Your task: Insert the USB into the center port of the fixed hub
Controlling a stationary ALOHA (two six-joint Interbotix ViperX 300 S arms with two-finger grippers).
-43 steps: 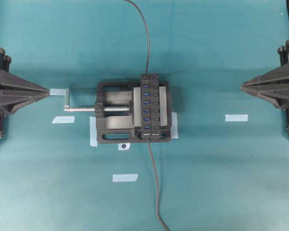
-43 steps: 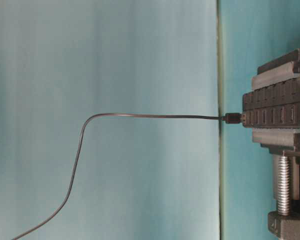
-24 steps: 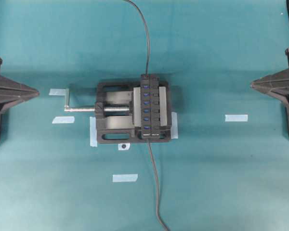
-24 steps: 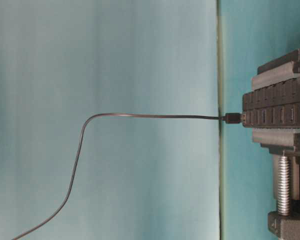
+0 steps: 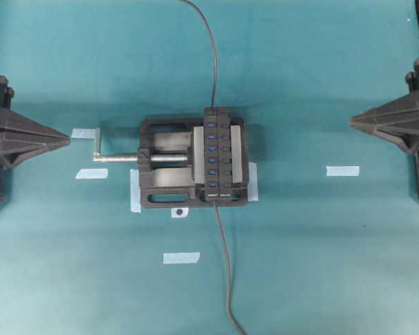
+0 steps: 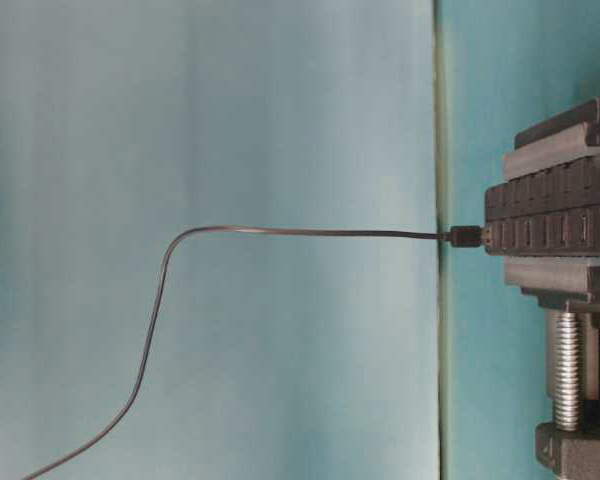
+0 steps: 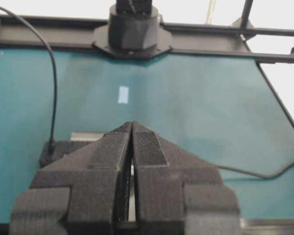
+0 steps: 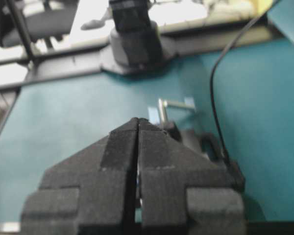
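Both the left gripper (image 5: 68, 139) and right gripper (image 5: 352, 124) are pressed together, empty, well apart from the fixed hub (image 5: 221, 155) clamped in the vise (image 5: 166, 166). The USB probably ends the near cable (image 5: 224, 265), out of frame; grabbing the far hub-fixed cable (image 5: 211, 52) would waste the attempt.

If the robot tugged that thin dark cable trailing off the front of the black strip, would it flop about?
Probably floppy: the cable snakes loosely over the teal mat. It looks thin and light. The hub likely stays put, clamped in the vise.
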